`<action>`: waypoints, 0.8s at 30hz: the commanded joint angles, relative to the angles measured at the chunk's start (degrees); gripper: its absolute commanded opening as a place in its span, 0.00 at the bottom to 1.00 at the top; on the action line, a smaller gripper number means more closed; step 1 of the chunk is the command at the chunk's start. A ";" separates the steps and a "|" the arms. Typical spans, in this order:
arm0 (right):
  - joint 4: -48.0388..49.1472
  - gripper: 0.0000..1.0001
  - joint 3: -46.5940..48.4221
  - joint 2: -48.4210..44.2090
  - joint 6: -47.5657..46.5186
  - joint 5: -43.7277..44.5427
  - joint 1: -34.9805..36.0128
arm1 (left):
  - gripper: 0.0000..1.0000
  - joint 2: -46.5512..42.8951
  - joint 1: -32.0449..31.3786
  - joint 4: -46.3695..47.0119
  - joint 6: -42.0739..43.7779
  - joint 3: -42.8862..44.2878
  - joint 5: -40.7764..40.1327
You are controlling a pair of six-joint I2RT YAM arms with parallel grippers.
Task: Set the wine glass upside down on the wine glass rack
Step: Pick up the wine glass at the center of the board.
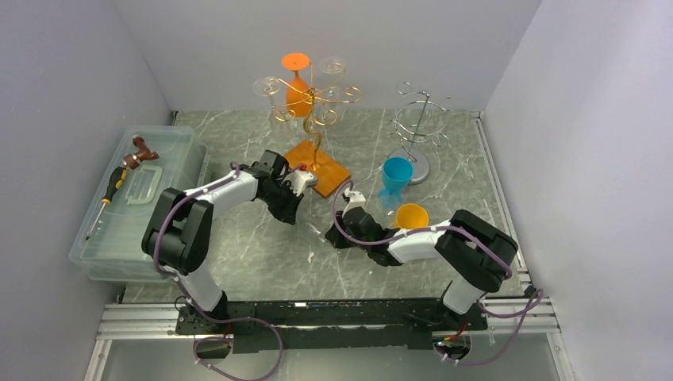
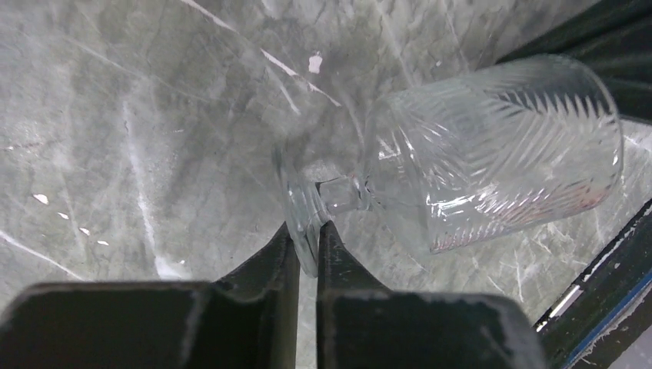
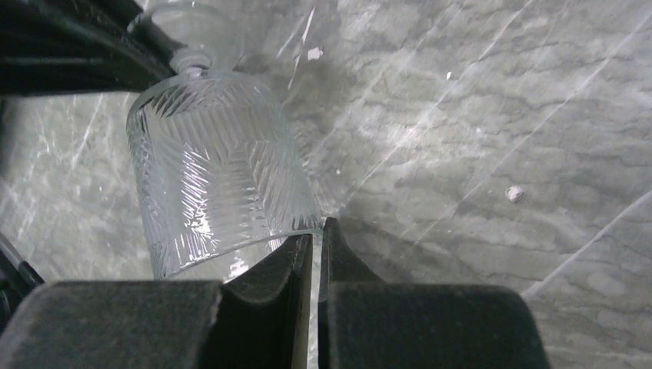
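Note:
A clear cut-pattern wine glass point(image 2: 492, 146) lies on its side just above the marble table, held at both ends. My left gripper point(image 2: 307, 231) is shut on the edge of its round foot point(image 2: 296, 196). My right gripper point(image 3: 317, 231) is shut on the rim of the bowl point(image 3: 219, 169), one finger inside and one outside. In the top view the left gripper point(image 1: 292, 211) and right gripper point(image 1: 334, 233) face each other at mid-table. The gold-wire wine glass rack point(image 1: 316, 111) on an orange base stands behind them, with an orange glass point(image 1: 297, 83) and clear glasses hanging from it.
A silver wire rack point(image 1: 418, 127) stands at the back right. A blue glass point(image 1: 396, 181) and an orange cup point(image 1: 411, 216) sit close to the right arm. A clear plastic bin point(image 1: 171, 143) holding a screwdriver point(image 1: 111, 194) is at the left.

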 commanded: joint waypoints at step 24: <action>-9.62 1.00 9.22 -21.88 -16.84 -20.46 0.23 | 0.00 -36.53 -2.41 -5.06 26.58 2.55 -9.76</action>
